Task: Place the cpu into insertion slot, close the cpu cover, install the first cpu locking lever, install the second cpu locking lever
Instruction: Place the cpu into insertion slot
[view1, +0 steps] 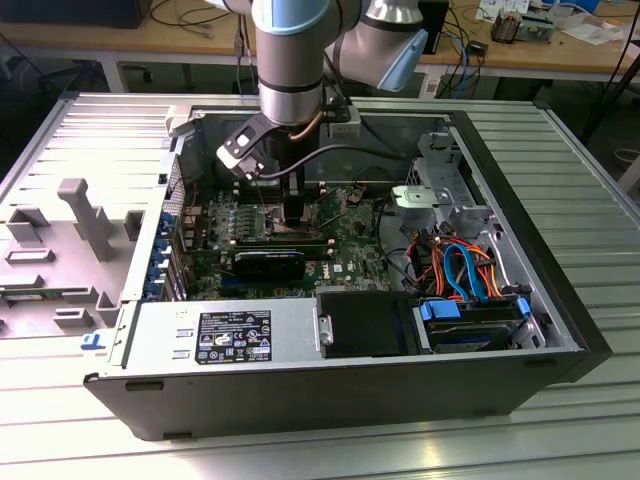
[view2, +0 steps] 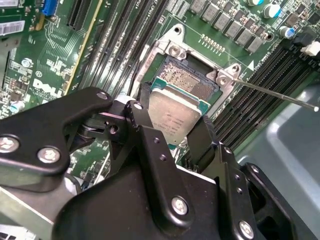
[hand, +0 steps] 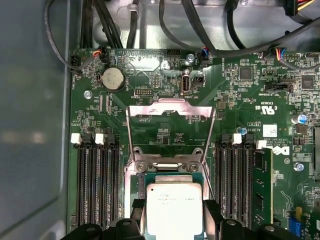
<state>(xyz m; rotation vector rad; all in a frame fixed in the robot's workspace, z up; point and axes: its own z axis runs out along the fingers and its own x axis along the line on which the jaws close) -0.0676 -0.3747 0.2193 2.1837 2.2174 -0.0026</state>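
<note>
**Cpu (view2: 174, 116) gripped over the slot (view2: 189, 79), not yet seated**

The gripper (view2: 175, 129) is clenched on the cpu, its 2 fingers (view2: 141, 116) pinching opposite edges. The cpu hangs over the slot's near part, and the slot's far pin field lies bare. Whether any edge touches the slot I cannot tell. On the slot's far side from the gripper the cover (hand: 171, 107) is flipped open, and 1 lever (view2: 272, 95) juts out from the slot's corner.

As I judge it, the cpu sits offset from the slot. Lowered from there, a corner could land on the pins and bend them. A weak pinch could also let it drop askew.
</note>
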